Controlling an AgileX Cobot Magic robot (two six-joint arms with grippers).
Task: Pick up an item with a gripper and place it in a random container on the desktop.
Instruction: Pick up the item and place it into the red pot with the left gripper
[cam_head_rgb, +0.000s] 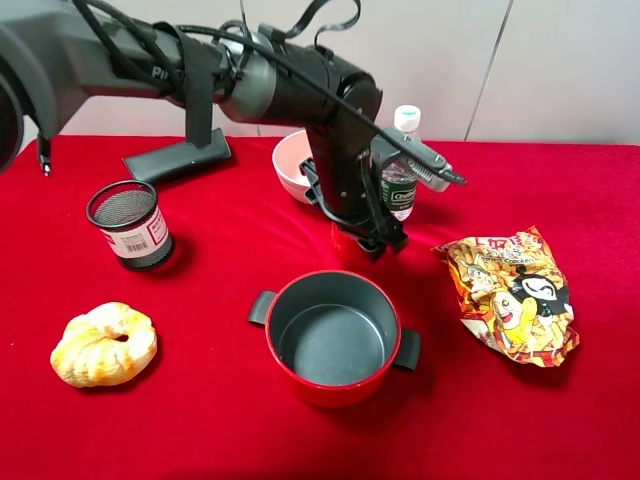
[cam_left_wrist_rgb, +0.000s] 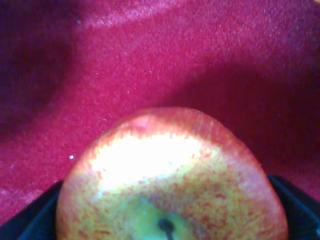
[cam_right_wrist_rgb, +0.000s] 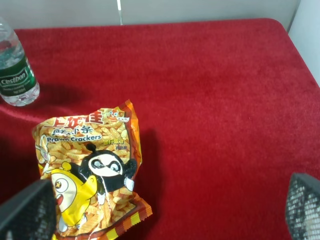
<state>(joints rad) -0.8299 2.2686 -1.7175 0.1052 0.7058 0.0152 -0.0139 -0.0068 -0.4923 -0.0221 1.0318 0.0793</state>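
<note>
The red apple with yellow streaks (cam_left_wrist_rgb: 170, 185) sits between the black fingers (cam_left_wrist_rgb: 30, 220) of my left gripper (cam_left_wrist_rgb: 165, 212), which press on both its sides. In the exterior high view the left gripper (cam_head_rgb: 366, 238) points down over the apple (cam_head_rgb: 346, 246), just behind the red pot (cam_head_rgb: 330, 390), low over the red cloth (cam_head_rgb: 560, 190). The pot has a dark grey inside with nothing in it. My right gripper (cam_right_wrist_rgb: 165, 215) is open, its fingers (cam_right_wrist_rgb: 25, 212) wide apart above the cloth. It does not show in the exterior high view.
A pink bowl (cam_head_rgb: 290, 165) and a water bottle (cam_head_rgb: 402, 170) stand behind the left gripper. A snack bag (cam_head_rgb: 512, 295) lies to the right and shows in the right wrist view (cam_right_wrist_rgb: 92, 170). A black mesh cup (cam_head_rgb: 130, 222) and a bread roll (cam_head_rgb: 103, 343) are at the left.
</note>
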